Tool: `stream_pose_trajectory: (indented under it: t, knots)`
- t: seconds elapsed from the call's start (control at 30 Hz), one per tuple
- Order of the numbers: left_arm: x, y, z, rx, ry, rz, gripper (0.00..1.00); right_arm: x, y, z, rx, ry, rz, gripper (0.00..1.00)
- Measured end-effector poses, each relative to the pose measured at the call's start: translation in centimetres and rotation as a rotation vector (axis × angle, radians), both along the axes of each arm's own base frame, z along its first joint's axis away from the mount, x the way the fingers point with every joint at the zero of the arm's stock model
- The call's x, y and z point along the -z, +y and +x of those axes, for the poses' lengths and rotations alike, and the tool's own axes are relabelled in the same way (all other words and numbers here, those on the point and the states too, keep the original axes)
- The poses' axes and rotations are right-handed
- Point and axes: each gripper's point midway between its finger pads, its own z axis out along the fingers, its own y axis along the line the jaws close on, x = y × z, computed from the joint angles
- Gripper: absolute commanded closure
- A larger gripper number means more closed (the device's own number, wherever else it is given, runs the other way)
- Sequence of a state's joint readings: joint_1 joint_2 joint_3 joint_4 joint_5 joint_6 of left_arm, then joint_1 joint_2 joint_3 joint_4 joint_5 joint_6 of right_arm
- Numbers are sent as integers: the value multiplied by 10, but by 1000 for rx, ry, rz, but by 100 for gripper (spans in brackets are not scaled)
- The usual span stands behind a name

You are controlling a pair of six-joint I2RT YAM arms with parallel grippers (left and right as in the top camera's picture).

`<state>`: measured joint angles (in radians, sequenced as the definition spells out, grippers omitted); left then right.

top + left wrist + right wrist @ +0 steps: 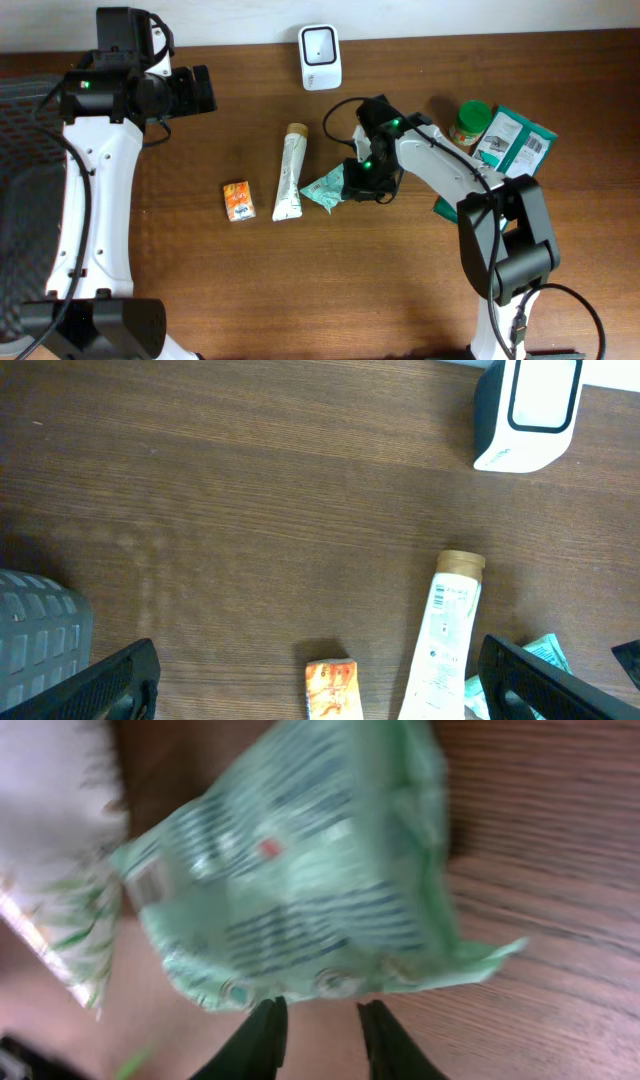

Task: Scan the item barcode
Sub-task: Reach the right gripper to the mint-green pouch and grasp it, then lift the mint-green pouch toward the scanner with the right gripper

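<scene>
1. A crinkled green plastic pouch [325,190] lies mid-table, touching a white tube [291,175]; its contents are hidden.
2. The right gripper [322,1035] is at the pouch's edge, fingers nearly together; I can't tell if it's pinching.
3. The left gripper [205,90] is spread wide, empty.

**Pouch flat mid-counter, scanner at the far edge**

The pouch [324,190] is pale green, crinkled film with dark lines of small print and one small red mark on its upper face. It lies flat on the counter [250,290] near the middle, one corner pointing left. The right tool [320,1020] has its tips at the pouch's edge, a narrow gap between them showing bare wood. The scanner [320,57] is a white, rounded box with a dark-framed window. It stands at the counter's far edge, well apart from the pouch
</scene>
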<state>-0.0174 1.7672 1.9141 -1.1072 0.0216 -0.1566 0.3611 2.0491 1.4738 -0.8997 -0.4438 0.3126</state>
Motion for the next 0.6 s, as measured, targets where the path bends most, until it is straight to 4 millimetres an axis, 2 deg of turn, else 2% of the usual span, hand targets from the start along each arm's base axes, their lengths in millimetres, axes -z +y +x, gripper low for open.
stream_pose_trajectory:
  t: [0.07, 0.13, 0.23, 0.4, 0.53, 0.6]
  knots:
    - [0, 0, 0, 0, 0, 0, 1, -7, 1, 2, -35, -13, 28, 43]
    - [0, 0, 0, 0, 0, 0, 1, -15, 1, 8, -59, -37, 48, 29]
    - [0, 0, 0, 0, 0, 0, 1, -30, -11, 32, -95, -133, 69, 23]
    - [0, 0, 0, 0, 0, 0, 1, -31, -42, 55, -148, -241, 42, 21]
    - [0, 0, 0, 0, 0, 0, 1, -26, -39, 57, -239, -280, 75, 21]
    - [0, 0, 0, 0, 0, 0, 1, -16, -32, 57, -282, -285, 103, 21]
